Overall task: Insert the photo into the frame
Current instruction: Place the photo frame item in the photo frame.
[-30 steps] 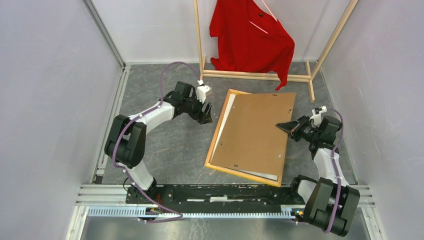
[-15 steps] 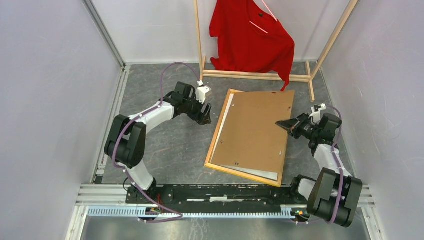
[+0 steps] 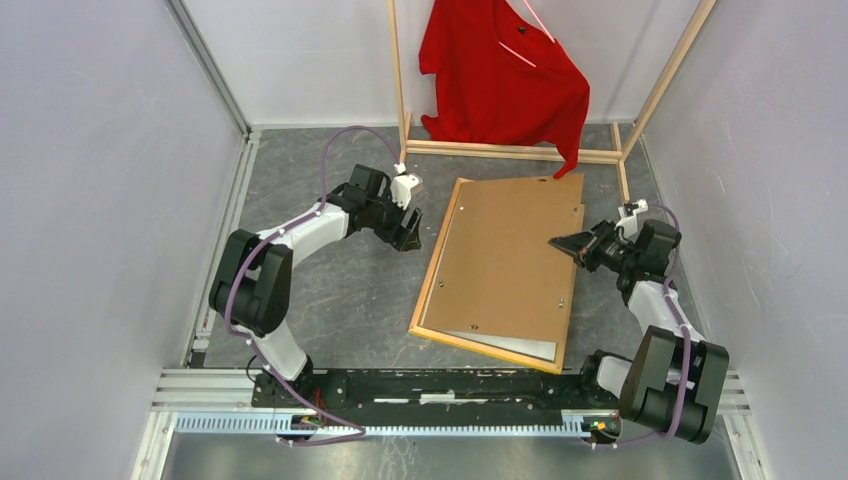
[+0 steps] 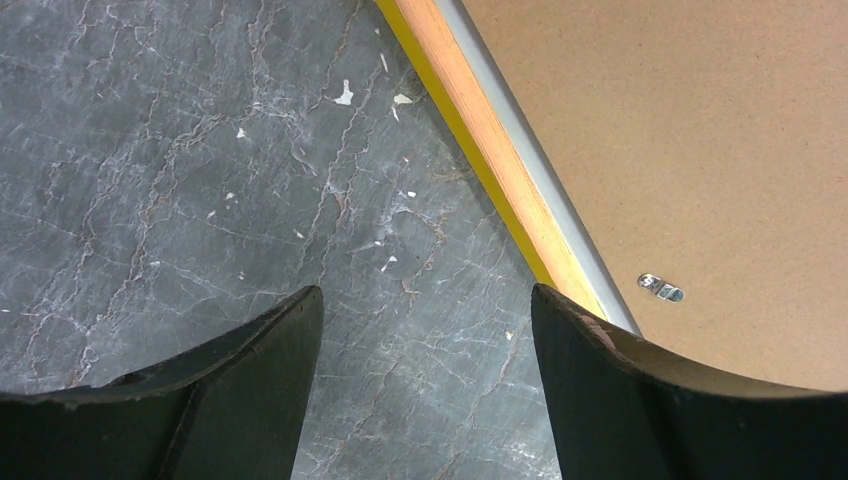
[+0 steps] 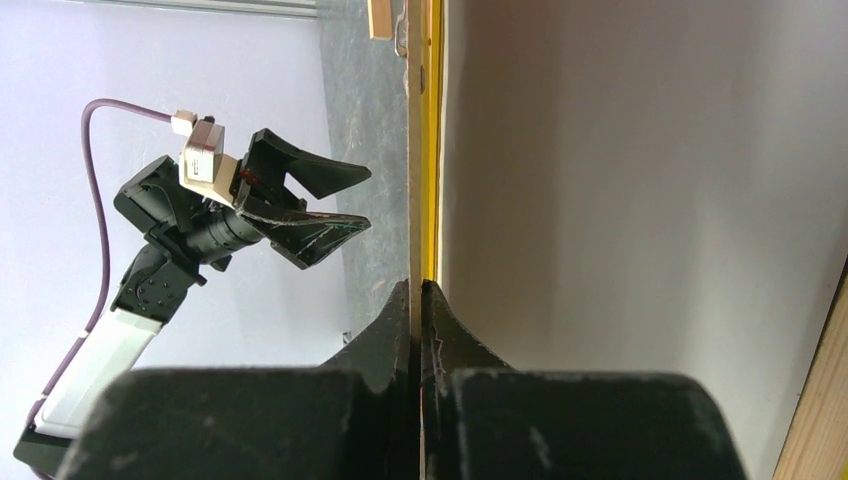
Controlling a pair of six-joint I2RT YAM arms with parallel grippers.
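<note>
Right claw pinching backing board edge — left claw agape

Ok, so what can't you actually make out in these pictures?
photo, print side: top view shows only a white strip; backing board covers the rest.
frame, yellow front: faces the table; left wrist view catches a sliver.
right gripper, hold: right wrist view is edge-on; whether the jaws pinch the board alone is unclear.
red shirt, top: cut off by the top view's edge.
</note>
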